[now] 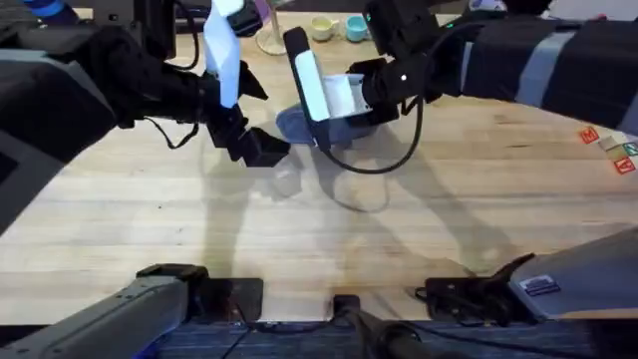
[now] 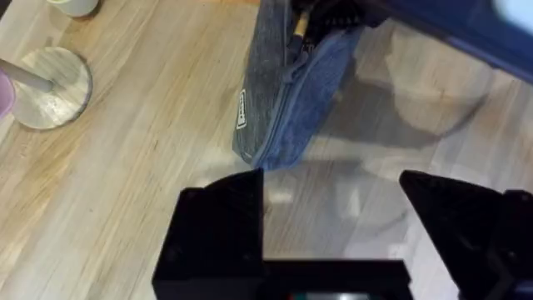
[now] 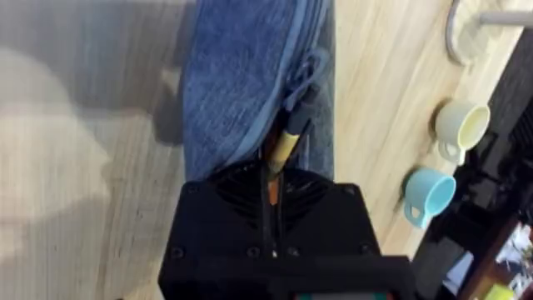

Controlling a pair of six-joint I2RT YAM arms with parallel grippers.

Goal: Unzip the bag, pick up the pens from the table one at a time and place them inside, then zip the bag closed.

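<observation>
The blue-grey bag [image 3: 241,75] lies on the table [image 1: 329,239] with its zipper partly open. My right gripper [image 3: 273,171] is shut on a yellow-orange pen [image 3: 283,148], whose dark tip pokes into the bag's opening beside the zipper pull [image 3: 304,75]. In the overhead view the right gripper [image 1: 334,120] hovers over the bag [image 1: 291,125]. My left gripper [image 2: 333,208] stands open with nothing between its fingers, just off the bag's near end [image 2: 287,92], well above the wood. The same pen [image 2: 300,25] shows at the bag's far end in the left wrist view.
A round wooden stand base [image 2: 50,87] sits beyond the bag. A cream cup [image 3: 462,129] and a light blue cup [image 3: 429,196] stand at the table's back edge. Small lettered blocks [image 1: 613,150] lie at the far right. Bare wood stretches toward the front.
</observation>
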